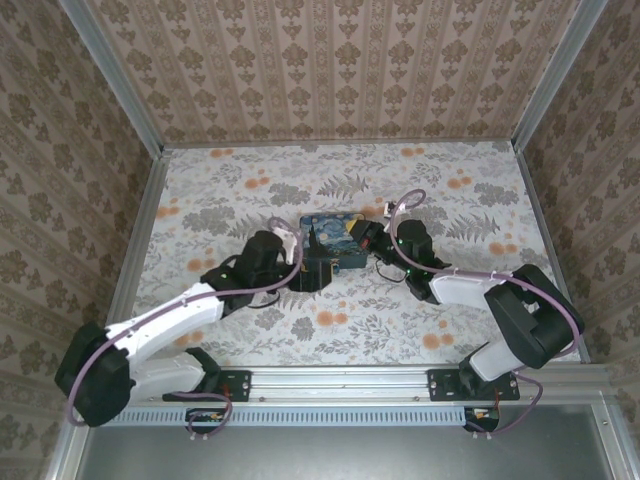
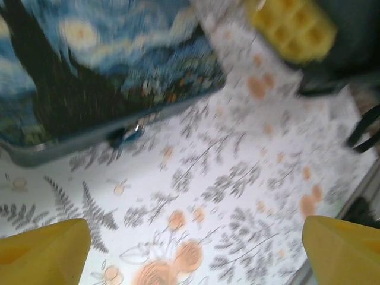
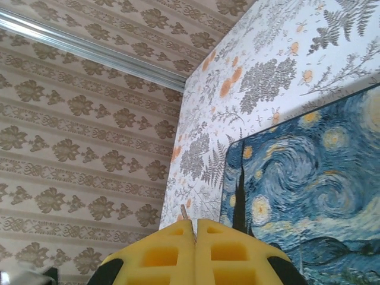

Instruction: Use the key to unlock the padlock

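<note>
The starry-night box (image 1: 335,240) lies mid-table. A tiny dark bluish-grey padlock (image 2: 127,135) hangs at the box's (image 2: 89,71) front edge, blurred in the left wrist view. My left gripper (image 1: 318,272) hovers just in front of that edge. It (image 2: 196,255) is open, with yellow fingertips (image 2: 44,249) far apart and only tablecloth between them. My right gripper (image 1: 368,240) sits at the box's right side. It (image 3: 195,228) is shut on the key, whose thin metal tip (image 3: 184,212) pokes out above the pads. The box lid (image 3: 309,190) lies to the left of those pads.
The floral tablecloth (image 1: 250,190) has room behind and to both sides of the box. Patterned walls (image 1: 340,60) with aluminium posts close in the table. The right gripper's yellow finger (image 2: 294,27) is close by, at the top right of the left wrist view.
</note>
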Robot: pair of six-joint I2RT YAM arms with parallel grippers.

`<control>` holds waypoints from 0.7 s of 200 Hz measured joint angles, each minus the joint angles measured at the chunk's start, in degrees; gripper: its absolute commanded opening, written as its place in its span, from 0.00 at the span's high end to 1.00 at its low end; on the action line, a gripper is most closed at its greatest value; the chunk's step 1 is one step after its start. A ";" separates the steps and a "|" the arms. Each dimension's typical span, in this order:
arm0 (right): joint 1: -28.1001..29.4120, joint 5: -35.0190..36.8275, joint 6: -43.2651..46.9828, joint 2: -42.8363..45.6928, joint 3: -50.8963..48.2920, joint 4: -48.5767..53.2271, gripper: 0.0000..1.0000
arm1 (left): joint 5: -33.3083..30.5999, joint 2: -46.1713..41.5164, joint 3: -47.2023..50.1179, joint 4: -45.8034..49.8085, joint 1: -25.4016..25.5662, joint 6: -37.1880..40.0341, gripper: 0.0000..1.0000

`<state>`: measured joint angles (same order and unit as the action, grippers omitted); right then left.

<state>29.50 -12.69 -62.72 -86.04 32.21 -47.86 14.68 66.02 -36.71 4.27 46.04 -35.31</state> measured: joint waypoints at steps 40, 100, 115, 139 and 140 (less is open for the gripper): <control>-1.46 -1.44 -0.46 -1.90 0.02 0.09 1.00 | -2.32 9.05 0.09 -3.78 3.87 3.67 0.13; -3.32 -3.43 -3.28 -8.81 0.02 -4.96 1.00 | -3.63 19.85 0.07 -15.26 4.13 5.64 0.18; -3.76 -3.91 -3.89 -10.16 0.02 -6.38 1.00 | -4.04 22.27 -0.20 -17.31 4.13 6.03 0.19; -4.52 -4.57 -5.07 -11.96 0.02 -8.81 1.00 | -4.94 25.90 -0.74 -20.28 4.09 6.45 0.20; -4.55 -4.59 -5.11 -12.00 0.02 -8.92 1.00 | -4.98 26.01 -0.76 -20.33 4.09 6.47 0.21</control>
<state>24.95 -17.28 -67.83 -98.04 32.23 -56.77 9.69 92.03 -37.47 -16.05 50.13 -28.84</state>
